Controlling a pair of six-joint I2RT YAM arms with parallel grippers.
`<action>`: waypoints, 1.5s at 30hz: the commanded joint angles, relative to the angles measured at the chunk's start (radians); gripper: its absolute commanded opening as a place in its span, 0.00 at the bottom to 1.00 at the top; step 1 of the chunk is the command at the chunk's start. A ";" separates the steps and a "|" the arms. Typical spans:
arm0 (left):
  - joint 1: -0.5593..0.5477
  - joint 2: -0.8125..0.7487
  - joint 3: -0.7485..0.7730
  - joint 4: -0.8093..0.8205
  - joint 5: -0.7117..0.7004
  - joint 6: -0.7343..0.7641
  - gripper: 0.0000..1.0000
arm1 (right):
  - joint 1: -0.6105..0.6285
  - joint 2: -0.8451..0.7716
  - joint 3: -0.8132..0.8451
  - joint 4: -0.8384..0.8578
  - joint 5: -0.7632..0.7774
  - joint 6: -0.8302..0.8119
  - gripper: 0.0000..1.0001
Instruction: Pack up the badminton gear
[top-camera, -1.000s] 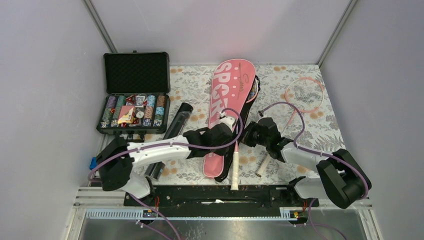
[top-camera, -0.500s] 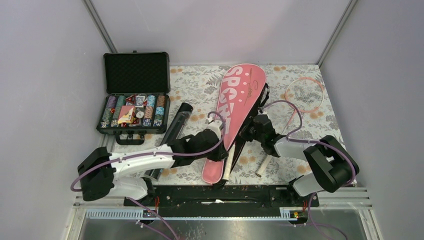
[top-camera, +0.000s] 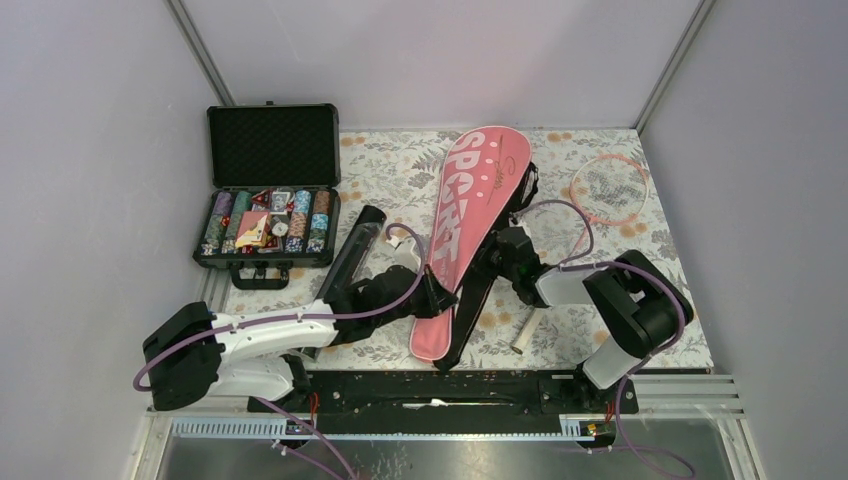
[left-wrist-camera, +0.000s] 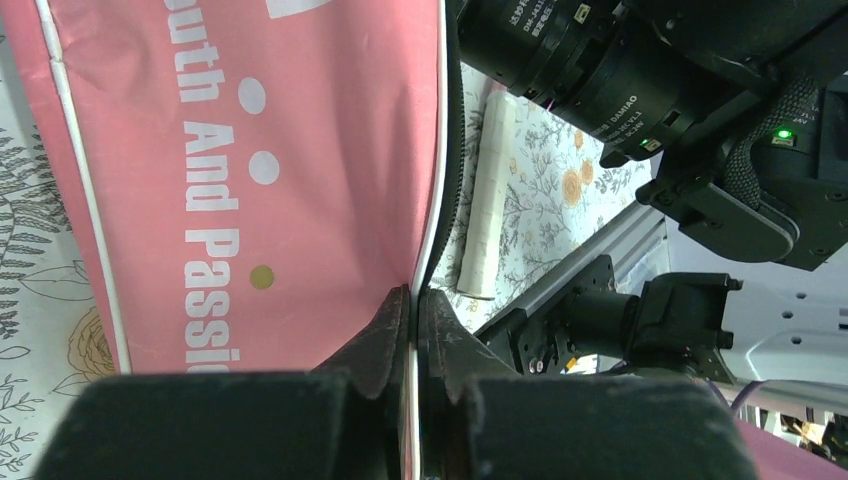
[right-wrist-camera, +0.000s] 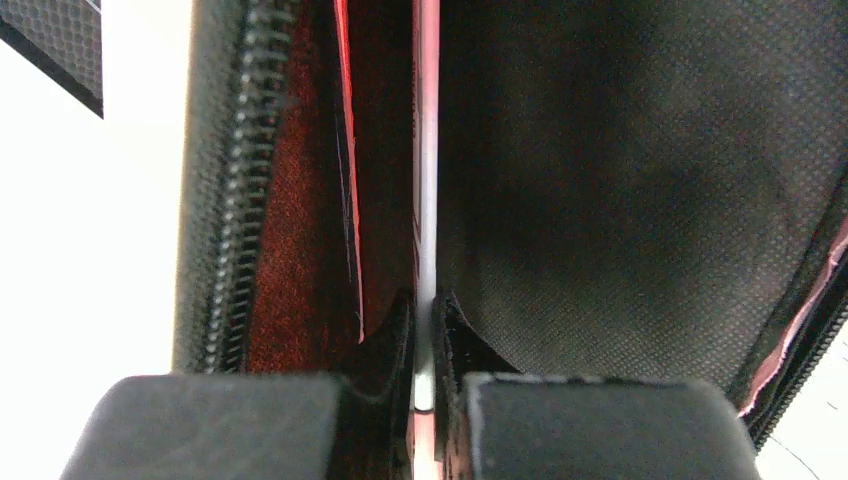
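Note:
The pink "SPORT" racket bag (top-camera: 470, 215) lies slanted across the middle of the mat, its top flap raised. My left gripper (top-camera: 441, 297) is shut on the flap's white-piped edge (left-wrist-camera: 430, 200), near the bag's lower end. My right gripper (top-camera: 488, 262) reaches into the opened side. In the right wrist view it is shut on a thin pale racket shaft (right-wrist-camera: 426, 150), between the black lining (right-wrist-camera: 620, 180) and the zipper (right-wrist-camera: 225, 200). A second pink-framed racket (top-camera: 608, 186) lies at the right, its white handle (top-camera: 526, 330) near the front edge. The black tube (top-camera: 350, 258) lies left of the bag. I see no shuttlecocks.
An open black case of poker chips (top-camera: 270, 215) stands at the back left. Grey walls close the mat on three sides. A black rail (top-camera: 440, 385) runs along the near edge. My right arm's body (left-wrist-camera: 650, 90) sits close over the bag's right side.
The bag's flap has swung up and to the right. My left arm drew back toward the left. The white handle that stuck out of the bag's near end no longer shows.

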 joint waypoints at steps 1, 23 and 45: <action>-0.022 -0.011 -0.003 0.089 0.039 -0.072 0.00 | -0.018 0.026 0.100 0.107 0.063 -0.005 0.04; -0.022 0.072 0.302 -0.355 -0.198 0.279 0.62 | -0.097 -0.485 0.242 -1.183 0.336 0.026 0.58; 0.160 -0.244 0.305 -0.666 -0.110 0.679 0.99 | -0.450 -0.145 0.306 -1.128 0.250 -0.177 0.49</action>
